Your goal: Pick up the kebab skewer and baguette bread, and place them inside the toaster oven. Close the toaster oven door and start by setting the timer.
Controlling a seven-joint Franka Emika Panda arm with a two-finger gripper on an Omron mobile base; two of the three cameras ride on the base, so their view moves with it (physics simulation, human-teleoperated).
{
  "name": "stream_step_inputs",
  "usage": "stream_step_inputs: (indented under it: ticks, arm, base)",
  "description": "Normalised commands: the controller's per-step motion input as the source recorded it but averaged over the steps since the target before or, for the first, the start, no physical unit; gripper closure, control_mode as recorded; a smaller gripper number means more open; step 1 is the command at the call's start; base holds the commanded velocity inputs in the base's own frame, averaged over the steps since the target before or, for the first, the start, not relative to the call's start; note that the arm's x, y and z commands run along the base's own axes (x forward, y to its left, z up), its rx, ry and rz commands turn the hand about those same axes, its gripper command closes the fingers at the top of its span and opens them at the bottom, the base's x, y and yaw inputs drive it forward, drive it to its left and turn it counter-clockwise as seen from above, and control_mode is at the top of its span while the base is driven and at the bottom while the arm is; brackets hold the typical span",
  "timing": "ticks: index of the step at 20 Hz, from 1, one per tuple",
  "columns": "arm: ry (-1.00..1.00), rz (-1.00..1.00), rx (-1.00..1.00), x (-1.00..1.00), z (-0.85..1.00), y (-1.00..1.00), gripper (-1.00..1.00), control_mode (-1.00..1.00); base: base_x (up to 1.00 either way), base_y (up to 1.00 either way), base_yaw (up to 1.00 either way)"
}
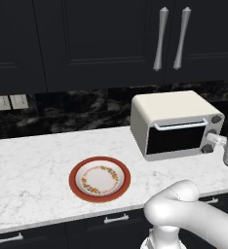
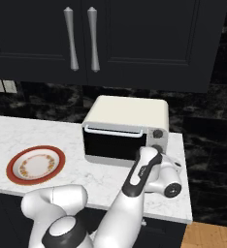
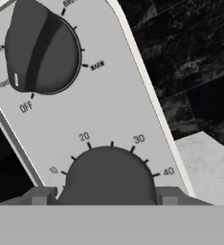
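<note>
- Left base view: toaster oven (image 1: pixel 177 124) near the table's (image 1: pixel 33 165) back right corner, toaster oven door (image 1: pixel 177 137) shut; plate (image 1: pixel 100 179) bare near the front edge.
- Right base view: claw (image 2: pixel 160 156) pressed to the lower knob (image 2: pixel 156 148), placed for timing.
- Hand view: claw fingers (image 3: pixel 39 195) flank the timer knob (image 3: pixel 109 174), seemingly clenched on it; skewer and baguette presumably inside.

plate (image 1: pixel 100 179) left of toaster oven (image 1: pixel 174 124), apparently empty

Toaster oven (image 1: pixel 170 122): cream-white body, door (image 1: pixel 177 137) of dark, near-black glass with a silver bar handle (image 1: pixel 180 125). Knobs (image 3: pixel 41 53) dark grey on a pale grey panel with black markings. Plate (image 1: pixel 100 178): red-brown rim, white centre, ring of small red and yellow flowers. Counter (image 1: pixel 33 165): white marble, grey veins. Backsplash (image 1: pixel 77 109): black, faint pale veining. Cabinets (image 1: pixel 86 39): black, silver handles.
</note>
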Motion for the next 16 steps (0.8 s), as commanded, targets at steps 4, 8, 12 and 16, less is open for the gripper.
stream_step_inputs:
  ticks: [4,8,12,16]
  arm:
    - [-0.02,0.0,0.23,0.0,0.0,-0.03,1.0,-1.0]
    - [-0.03,0.0,0.22,0.0,-0.01,0.0,1.0,-1.0]
    - [-0.01,0.0,0.2,0.0,-0.01,0.0,1.0,-1.0]
    - [0.0,-0.01,0.2,0.0,0.0,0.0,1.0,-1.0]
  base:
    - [0.0,0.0,0.0]
    - [0.0,0.0,0.0]
    - [0.0,0.0,0.0]
    - [0.0,0.0,0.0]
